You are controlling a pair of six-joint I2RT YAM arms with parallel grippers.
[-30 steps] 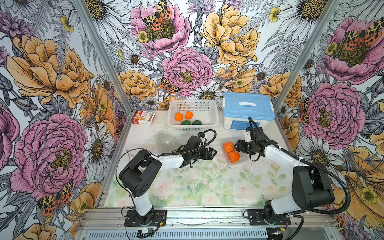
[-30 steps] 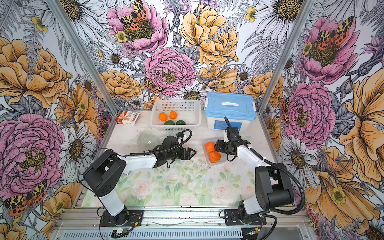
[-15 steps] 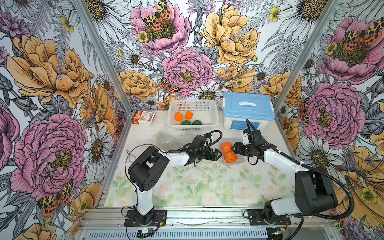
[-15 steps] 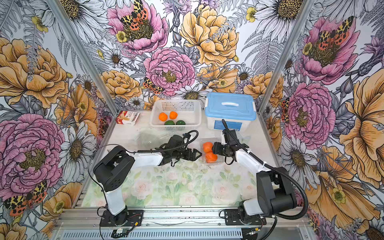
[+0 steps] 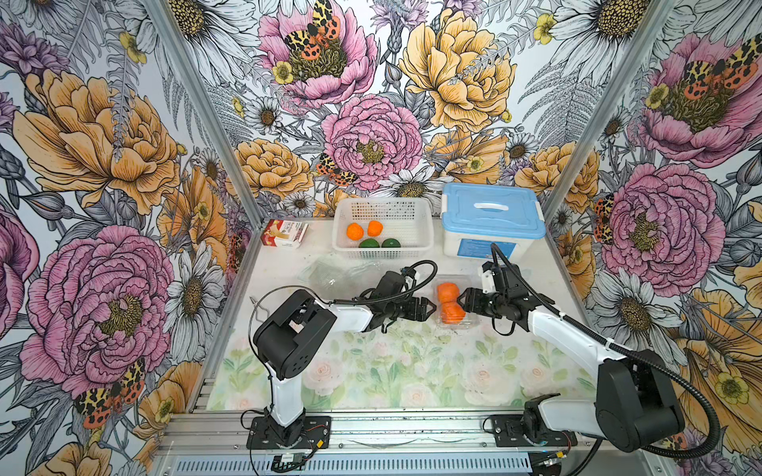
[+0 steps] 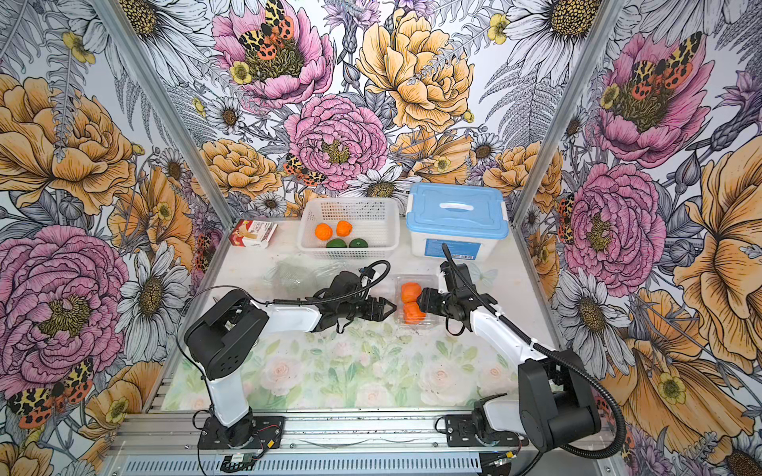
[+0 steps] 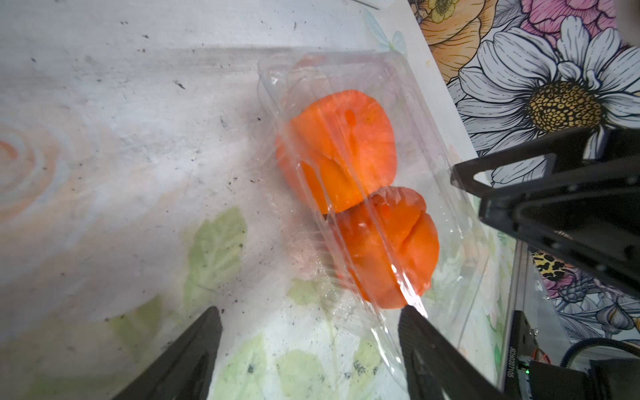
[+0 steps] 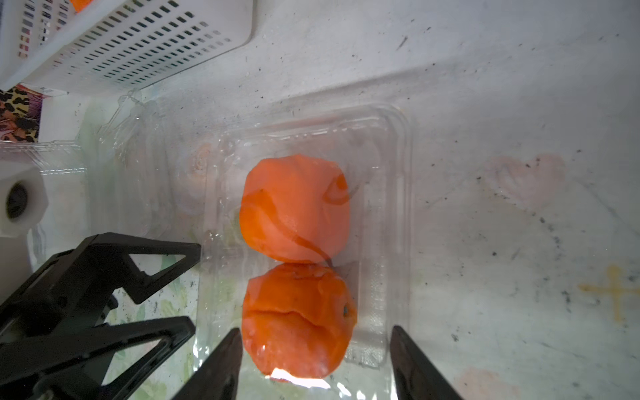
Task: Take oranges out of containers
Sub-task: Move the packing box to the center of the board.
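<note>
Right wrist view, your right hand (image 8: pixel 316 330) spread astride clamshell (image 8: pixel 391 194) with two oranges (image 8: pixel 294 207), grip cannot be told, left hand (image 8: pixel 195 285) apart alongside.

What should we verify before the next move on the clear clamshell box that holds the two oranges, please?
1. Left pincer open and empty: ok.
2. Right pincer open and empty: ok.
3. Pincers flank the clear plastic clamshell box on opposite sides: ok.
4. Lid open over the two round orange fruits: not ok, it looks closed.
5. Either pincer touching the box: cannot tell.
6. Room left in the white perforated plastic basket: ok.
</note>
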